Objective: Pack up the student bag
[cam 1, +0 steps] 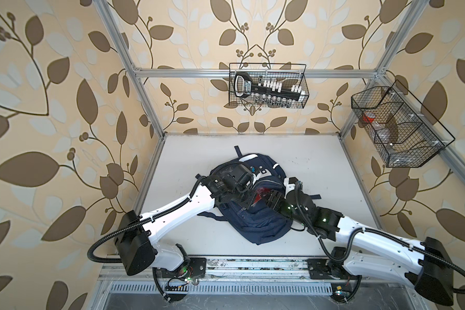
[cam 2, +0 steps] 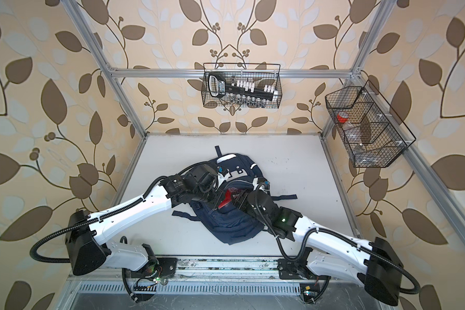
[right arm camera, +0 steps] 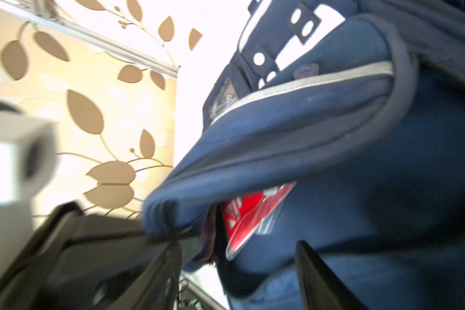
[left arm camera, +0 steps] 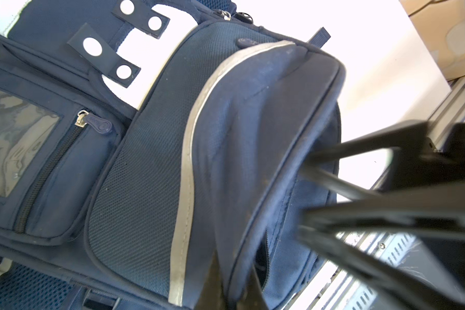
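Observation:
The navy student bag (cam 1: 261, 222) (cam 2: 234, 225) lies flat on the white table (cam 1: 320, 166), with its main zip undone. My left gripper (left arm camera: 235, 279) (cam 1: 249, 202) is shut on the rim of the bag's upper flap (left arm camera: 253, 134) and holds it lifted. A red item with white markings (right arm camera: 250, 214) (cam 2: 227, 200) lies inside the gap under the flap. My right gripper (right arm camera: 239, 243) (cam 2: 238, 200) sits at the mouth of that gap. Its fingers (right arm camera: 314, 268) stand apart, and nothing is between them.
A wire basket (cam 1: 267, 86) holding a black-and-white tool set hangs on the back rail. A second wire basket (cam 1: 397, 126) hangs on the right rail. A bag strap (cam 1: 310, 197) trails right. Aluminium posts frame the table.

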{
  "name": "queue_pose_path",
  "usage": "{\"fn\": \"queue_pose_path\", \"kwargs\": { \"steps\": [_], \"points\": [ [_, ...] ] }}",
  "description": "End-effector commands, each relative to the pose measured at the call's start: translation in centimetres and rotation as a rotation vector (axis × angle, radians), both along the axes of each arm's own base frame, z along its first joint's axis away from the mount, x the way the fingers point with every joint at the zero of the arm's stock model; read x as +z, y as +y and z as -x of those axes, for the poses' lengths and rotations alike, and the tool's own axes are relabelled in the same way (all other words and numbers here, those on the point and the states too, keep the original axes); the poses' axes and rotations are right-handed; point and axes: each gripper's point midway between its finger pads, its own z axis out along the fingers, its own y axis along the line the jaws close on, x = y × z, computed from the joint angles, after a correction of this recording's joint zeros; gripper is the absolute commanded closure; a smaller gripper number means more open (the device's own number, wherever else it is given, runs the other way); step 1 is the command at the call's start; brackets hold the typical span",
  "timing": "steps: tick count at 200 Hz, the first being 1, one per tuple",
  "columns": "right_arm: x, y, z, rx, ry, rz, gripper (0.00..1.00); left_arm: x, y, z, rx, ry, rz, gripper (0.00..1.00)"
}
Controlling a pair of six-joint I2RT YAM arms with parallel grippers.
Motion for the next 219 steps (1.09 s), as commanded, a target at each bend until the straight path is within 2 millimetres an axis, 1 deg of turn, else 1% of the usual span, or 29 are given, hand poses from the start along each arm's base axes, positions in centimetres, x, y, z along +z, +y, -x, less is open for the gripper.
{"fn": "queue_pose_path", "kwargs": {
  "steps": [1,19,36,38,50,57,63,72,84,101,108,114,131,135,145,157,165,175,187,195,202,219],
  "points": [
    [-1.8,-2.4,1.6,0.008,0.030,0.117,0.45,2.8,-1.7,-1.2,-0.011,-0.067,0.111,1.00],
    [-2.2,-4.0,2.8,0.026,0.050,0.216,0.51,2.2,-1.7,-1.3,-0.016,-0.056,0.096,1.00],
    [-2.7,-5.5,3.7,0.021,0.053,0.307,0.51,1.6,-2.0,-1.2,-0.026,-0.030,0.085,1.00],
    [-2.8,-5.7,3.8,0.021,0.052,0.316,0.51,1.6,-2.0,-1.2,-0.027,-0.027,0.084,0.98],
    [-2.8,-6.1,4.1,0.024,0.041,0.345,0.51,1.1,-2.0,-1.1,-0.021,-0.005,0.081,0.79],
    [-2.6,-5.9,4.3,0.036,0.033,0.345,0.52,0.9,-2.0,-0.9,-0.018,0.005,0.081,0.67],
    [-2.5,-5.7,4.4,0.053,0.026,0.345,0.52,0.9,-1.9,-0.9,-0.011,0.010,0.081,0.60],
    [-2.3,-5.2,4.6,0.075,0.014,0.342,0.53,0.9,-1.7,-0.9,0.006,0.014,0.077,0.55],
    [-2.0,-4.4,4.8,0.107,0.000,0.344,0.54,1.3,-1.0,-0.9,0.041,0.013,0.070,0.50],
    [-1.8,-3.4,5.2,0.142,-0.021,0.373,0.53,2.7,0.6,-0.7,0.112,-0.007,0.068,0.45],
    [-1.8,-3.2,5.3,0.141,-0.033,0.397,0.50,3.3,1.6,-0.7,0.154,-0.024,0.069,0.43],
    [-2.0,-3.3,5.4,0.125,-0.032,0.433,0.48,3.8,2.6,-0.5,0.195,-0.042,0.068,0.41],
    [-2.0,-3.6,5.4,0.063,-0.041,0.513,0.36,4.6,6.4,-0.3,0.349,-0.065,0.067,0.33],
    [-2.1,-3.8,5.4,0.045,-0.039,0.529,0.32,4.5,7.3,-0.2,0.385,-0.057,0.069,0.32],
    [-1.9,-4.0,5.4,-0.012,-0.042,0.556,0.18,4.2,9.3,0.2,0.459,-0.021,0.085,0.30],
    [-1.6,-4.3,5.3,-0.066,-0.052,0.577,0.08,3.2,11.2,0.6,0.528,0.041,0.114,0.28],
    [-1.3,-4.2,5.1,-0.083,-0.067,0.580,0.05,2.4,12.0,0.9,0.561,0.080,0.138,0.26],
    [-0.7,-4.0,5.1,-0.090,-0.106,0.583,0.05,1.5,12.2,1.1,0.581,0.136,0.182,0.25],
    [0.1,-3.8,5.1,-0.107,-0.136,0.548,0.07,0.6,11.7,1.5,0.583,0.210,0.242,0.24],
    [0.5,-3.0,5.2,-0.072,-0.153,0.522,0.08,0.3,10.8,1.6,0.572,0.255,0.287,0.24],
    [0.8,-2.1,5.3,-0.039,-0.164,0.487,0.10,-0.1,10.2,1.7,0.565,0.287,0.323,0.22],
    [1.0,0.7,5.9,0.078,-0.179,0.426,0.19,-0.9,8.9,1.8,0.576,0.356,0.411,0.22]
  ]
}}
